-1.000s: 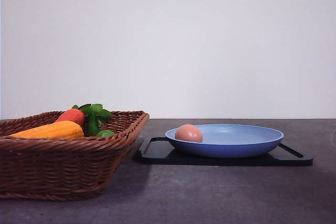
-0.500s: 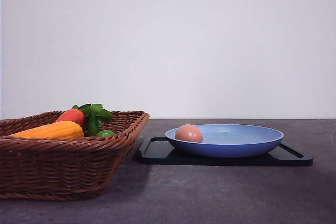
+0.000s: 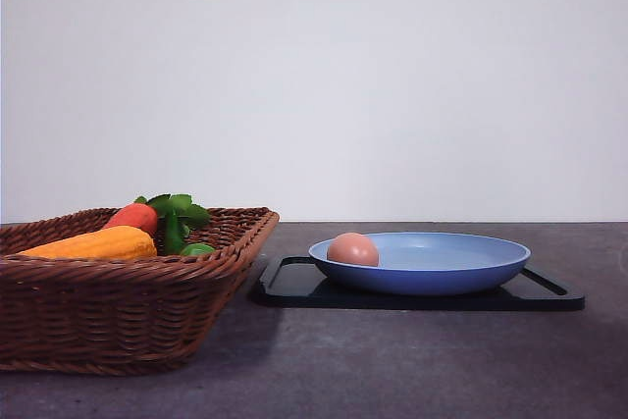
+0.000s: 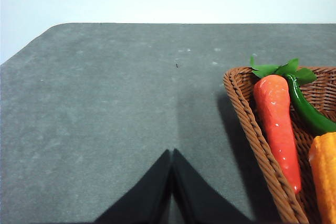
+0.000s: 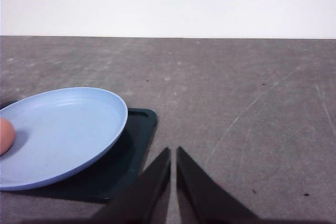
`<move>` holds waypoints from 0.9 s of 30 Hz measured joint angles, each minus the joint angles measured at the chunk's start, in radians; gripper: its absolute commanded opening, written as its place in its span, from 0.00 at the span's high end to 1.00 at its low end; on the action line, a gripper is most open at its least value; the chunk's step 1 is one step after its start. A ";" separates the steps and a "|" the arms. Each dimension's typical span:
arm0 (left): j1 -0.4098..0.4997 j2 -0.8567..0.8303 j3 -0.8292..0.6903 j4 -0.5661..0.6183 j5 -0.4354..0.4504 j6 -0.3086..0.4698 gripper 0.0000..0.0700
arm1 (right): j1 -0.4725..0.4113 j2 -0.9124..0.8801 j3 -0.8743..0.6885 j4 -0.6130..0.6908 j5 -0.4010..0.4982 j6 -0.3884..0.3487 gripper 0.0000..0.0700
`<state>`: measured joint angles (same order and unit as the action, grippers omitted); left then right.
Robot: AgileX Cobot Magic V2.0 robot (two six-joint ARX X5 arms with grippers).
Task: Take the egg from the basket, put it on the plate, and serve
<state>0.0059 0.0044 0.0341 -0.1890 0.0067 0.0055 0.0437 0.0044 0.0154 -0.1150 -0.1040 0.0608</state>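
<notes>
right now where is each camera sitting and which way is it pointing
Front view: low at table height, looking forward at the basket and the egg lying in the plate, which sits on the black tray.
Left wrist view: on the left arm, looking down across the table at the basket's corner and an orange carrot; the left end effector is closed.
Right wrist view: on the right arm, facing the plate's edge; the right end effector is nearly closed and empty.
Shared: front and right wrist views both show egg, plate and tray.
</notes>
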 measured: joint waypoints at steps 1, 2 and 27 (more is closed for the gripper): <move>0.000 0.000 0.000 0.000 0.000 0.000 1.00 | 0.000 0.000 0.000 0.000 0.000 0.000 1.00; 0.000 0.000 0.000 0.000 0.000 0.000 1.00 | 0.000 0.000 0.000 0.000 0.000 0.000 1.00; 0.000 0.000 0.000 0.000 0.000 0.000 1.00 | 0.000 0.000 0.000 0.000 0.000 0.000 1.00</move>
<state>0.0059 0.0044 0.0341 -0.1888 0.0067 0.0055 0.0437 0.0044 0.0154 -0.1150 -0.1040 0.0608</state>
